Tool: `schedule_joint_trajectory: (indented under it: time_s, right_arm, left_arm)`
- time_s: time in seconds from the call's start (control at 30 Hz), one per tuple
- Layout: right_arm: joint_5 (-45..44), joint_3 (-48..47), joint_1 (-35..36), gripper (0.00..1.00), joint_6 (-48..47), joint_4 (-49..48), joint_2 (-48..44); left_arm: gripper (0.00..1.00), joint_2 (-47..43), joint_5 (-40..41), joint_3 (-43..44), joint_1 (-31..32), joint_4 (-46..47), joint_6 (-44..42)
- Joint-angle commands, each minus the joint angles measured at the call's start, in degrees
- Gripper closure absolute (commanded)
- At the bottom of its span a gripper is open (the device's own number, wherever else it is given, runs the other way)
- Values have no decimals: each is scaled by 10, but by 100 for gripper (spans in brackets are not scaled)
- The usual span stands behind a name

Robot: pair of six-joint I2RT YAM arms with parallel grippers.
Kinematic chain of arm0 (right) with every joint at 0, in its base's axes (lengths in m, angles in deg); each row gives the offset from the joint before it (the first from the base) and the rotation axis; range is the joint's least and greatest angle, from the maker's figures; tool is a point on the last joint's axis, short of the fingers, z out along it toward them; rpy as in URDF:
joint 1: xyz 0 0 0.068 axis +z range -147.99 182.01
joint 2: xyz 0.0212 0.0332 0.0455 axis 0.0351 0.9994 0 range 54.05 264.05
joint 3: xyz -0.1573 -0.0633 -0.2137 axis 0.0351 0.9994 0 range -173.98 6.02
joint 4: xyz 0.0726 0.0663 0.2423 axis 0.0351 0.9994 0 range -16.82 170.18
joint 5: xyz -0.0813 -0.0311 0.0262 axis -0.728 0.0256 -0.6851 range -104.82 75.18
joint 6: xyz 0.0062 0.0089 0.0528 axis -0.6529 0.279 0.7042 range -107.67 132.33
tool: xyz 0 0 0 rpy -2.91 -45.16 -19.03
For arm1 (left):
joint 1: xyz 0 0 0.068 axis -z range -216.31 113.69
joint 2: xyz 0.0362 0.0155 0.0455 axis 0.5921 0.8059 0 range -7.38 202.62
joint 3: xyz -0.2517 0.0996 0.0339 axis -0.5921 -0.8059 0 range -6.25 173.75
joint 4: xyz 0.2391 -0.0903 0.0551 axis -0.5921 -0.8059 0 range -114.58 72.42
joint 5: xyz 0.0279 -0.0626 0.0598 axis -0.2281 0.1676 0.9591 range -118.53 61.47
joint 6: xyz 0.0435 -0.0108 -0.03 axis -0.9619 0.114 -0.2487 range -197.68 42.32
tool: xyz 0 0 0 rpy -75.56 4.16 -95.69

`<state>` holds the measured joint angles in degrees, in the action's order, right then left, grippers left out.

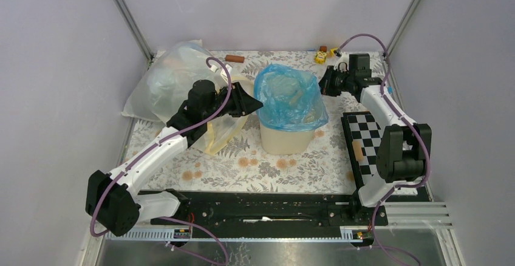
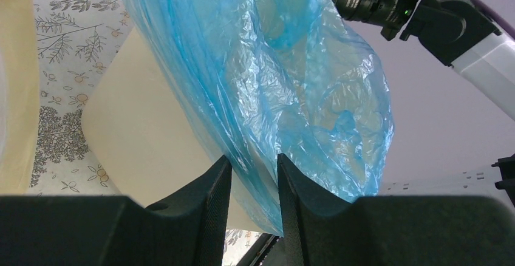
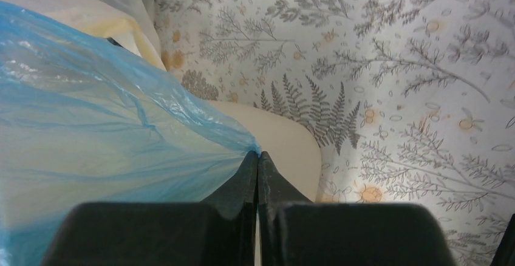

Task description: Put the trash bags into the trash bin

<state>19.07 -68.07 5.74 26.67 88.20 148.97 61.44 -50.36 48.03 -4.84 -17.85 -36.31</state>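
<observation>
The cream trash bin (image 1: 285,137) stands mid-table. The light-blue trash bag (image 1: 290,99) is spread over its mouth and hangs down its upper walls. My left gripper (image 1: 258,104) is at the bin's left rim. In the left wrist view its jaws (image 2: 254,164) stand apart, with the bag's hanging edge (image 2: 267,84) and the bin wall (image 2: 152,138) between them. My right gripper (image 1: 322,84) is at the bin's right side. In the right wrist view it (image 3: 258,154) is shut on a gathered fold of the bag (image 3: 109,132), below the bin rim (image 3: 285,144).
A large clear and pale-yellow plastic bag (image 1: 173,81) lies at the back left, under the left arm. A checkerboard (image 1: 363,141) lies at the right. Small yellow toys (image 1: 322,54) and a brown cylinder (image 1: 234,58) sit by the back wall.
</observation>
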Motion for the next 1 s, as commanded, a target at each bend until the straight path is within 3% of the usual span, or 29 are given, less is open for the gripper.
schedule_joint_trajectory:
  time_s: [0.0, 0.17, 0.3, 0.47, 0.6, 0.97]
  right_arm:
    - [11, 26, 1, 100, 13, -34, -10]
    - [-24, 55, 1, 96, 15, -34, -41]
    - [-82, 43, 0, 70, 7, -8, -80]
    - [-149, -9, 0, 52, 8, 34, -139]
    - [-188, -9, 0, 32, 18, 47, -195]
    - [-196, 171, 0, 32, 115, 0, -422]
  left_arm:
    - [65, 13, 2, -15, 2, -32, -25]
    - [64, 10, -3, -20, 2, -29, -25]
    - [58, -4, 1, -27, 2, -29, -27]
    - [39, -27, 19, 5, 2, -70, -48]
    - [31, -50, 39, 20, 1, -103, -60]
    - [32, -110, -11, -2, -20, -99, -27]
